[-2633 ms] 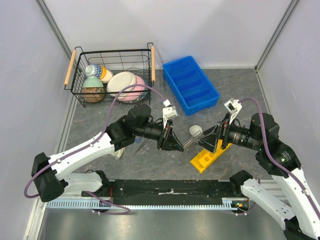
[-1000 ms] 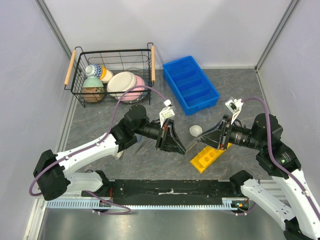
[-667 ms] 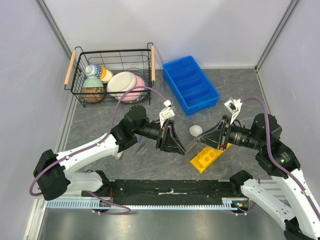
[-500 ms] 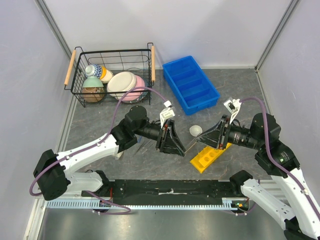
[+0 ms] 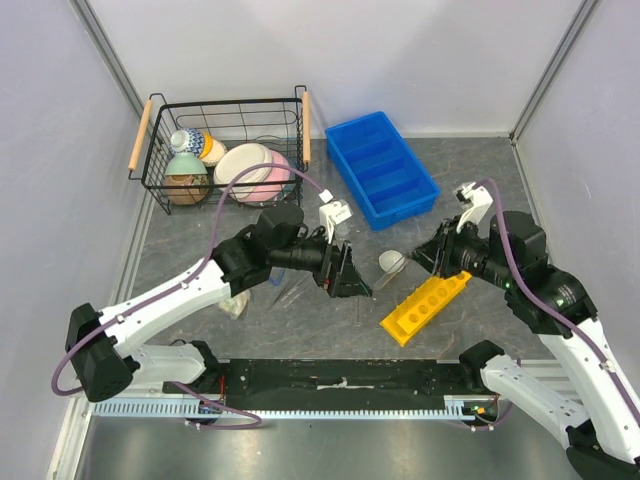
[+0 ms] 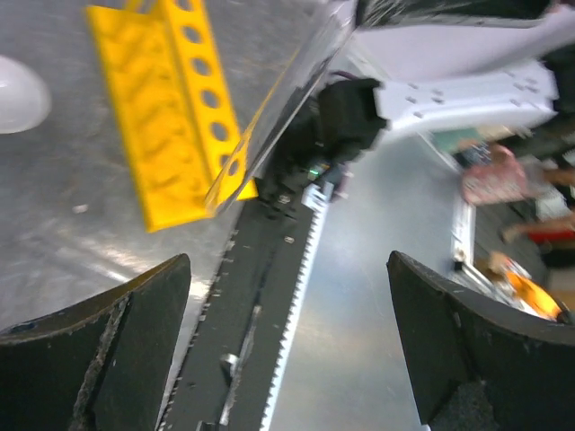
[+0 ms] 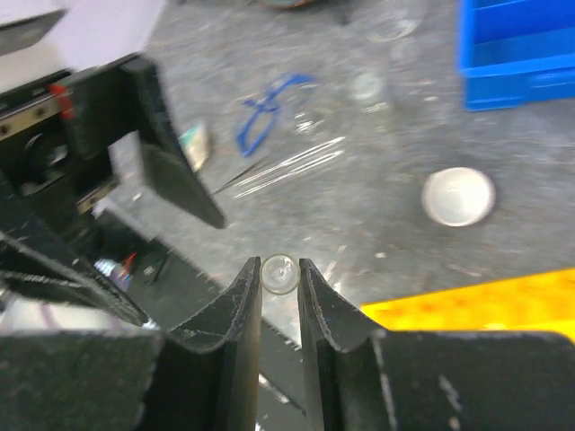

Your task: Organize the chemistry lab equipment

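Holding: glass tube (image 7: pixel 279 274) pinched betw. the fingertips of the right claw (image 5: pixel 437 256); claw clenched on it; tube is off the table (image 5: pixel 480 200), seen end-on in the right wrist view.
Tube axis: sticks out fwd from the claw toward the left arm; in the left wrist view it slants across above the rack; exact tilt hard to tell.
Yellow rack (image 5: pixel 425 307): lies on the table just below and to the near side of the right claw; long axis runs near-left to far-right; round holes face up; no tube seen standing in any.
Left claw (image 6: pixel 287 269): spread wide, nothing in it; faces the right claw, near the tube's free end.
Nearer arm: right, clearly; it holds the tube and sits by the rack's far end.
Next move (my guess): tip the tube upright, line its lower end over a hole, lower it in; all turns on swinging that axis to vertical w/o clipping the rack's edge.
White dish (image 5: pixel 392 262): open side up on the table betw. the two claws, just beside the rack; likeliest thing to get knocked.
Loose tubes (image 7: pixel 287 166): thin glass, lying flat near the left arm; not yet racked.
Blue bin (image 5: pixel 382 168): far side, apart from the rack; not in the way.
Wire basket (image 5: pixel 225 101): far left, bowls and cups inside; well apart.
Risk: left claw is close to the tube tip; prob. best it backs off first.
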You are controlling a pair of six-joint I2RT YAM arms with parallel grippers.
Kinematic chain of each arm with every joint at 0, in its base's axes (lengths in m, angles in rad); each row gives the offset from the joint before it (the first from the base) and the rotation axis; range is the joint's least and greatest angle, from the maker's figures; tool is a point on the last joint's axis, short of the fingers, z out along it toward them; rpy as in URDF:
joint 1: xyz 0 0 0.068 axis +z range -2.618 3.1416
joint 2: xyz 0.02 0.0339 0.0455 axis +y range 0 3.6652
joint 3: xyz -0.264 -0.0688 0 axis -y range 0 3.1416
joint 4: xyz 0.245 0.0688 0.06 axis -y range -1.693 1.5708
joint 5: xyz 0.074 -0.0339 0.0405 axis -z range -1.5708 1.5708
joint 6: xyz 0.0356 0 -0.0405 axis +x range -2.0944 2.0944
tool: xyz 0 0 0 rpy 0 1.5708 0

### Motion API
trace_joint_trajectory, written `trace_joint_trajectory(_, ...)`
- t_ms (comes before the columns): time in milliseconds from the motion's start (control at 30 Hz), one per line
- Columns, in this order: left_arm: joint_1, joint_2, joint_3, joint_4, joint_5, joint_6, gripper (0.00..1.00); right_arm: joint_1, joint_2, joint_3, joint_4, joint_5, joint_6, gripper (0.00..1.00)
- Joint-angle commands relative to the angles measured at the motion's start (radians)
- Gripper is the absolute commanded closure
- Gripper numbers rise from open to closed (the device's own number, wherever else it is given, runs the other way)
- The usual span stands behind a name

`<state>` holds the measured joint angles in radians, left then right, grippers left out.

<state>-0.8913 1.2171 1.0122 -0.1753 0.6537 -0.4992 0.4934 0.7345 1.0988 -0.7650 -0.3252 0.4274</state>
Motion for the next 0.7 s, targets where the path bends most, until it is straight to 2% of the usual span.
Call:
trace_joint_trajectory(0,0.003,-0.048,0.048,-0.243,-0.316,0.085,0.03,0.001,0.028,0.113,-0.105,0.368,-0.039,0.89)
trace_joint_trajectory(167,0.003,-0.109,-0.015,-0.250,-0.393,0.068,0.03,0.001,0.065,0.138,-0.203,0.746,0.017,0.90)
trace_joint_trajectory(400,0.002,-0.201,-0.127,-0.224,-0.384,0.027,0.03,0.000,0.060,0.070,-0.244,1.081,0.138,0.91)
trace_joint_trajectory(500,0.002,-0.238,-0.161,-0.228,-0.385,0.018,0.03,-0.001,0.052,0.030,-0.254,1.153,0.198,0.91)
trace_joint_trajectory(667,0.002,-0.280,-0.182,-0.277,-0.407,0.016,0.03,-0.001,0.065,-0.030,-0.255,1.175,0.261,0.94)
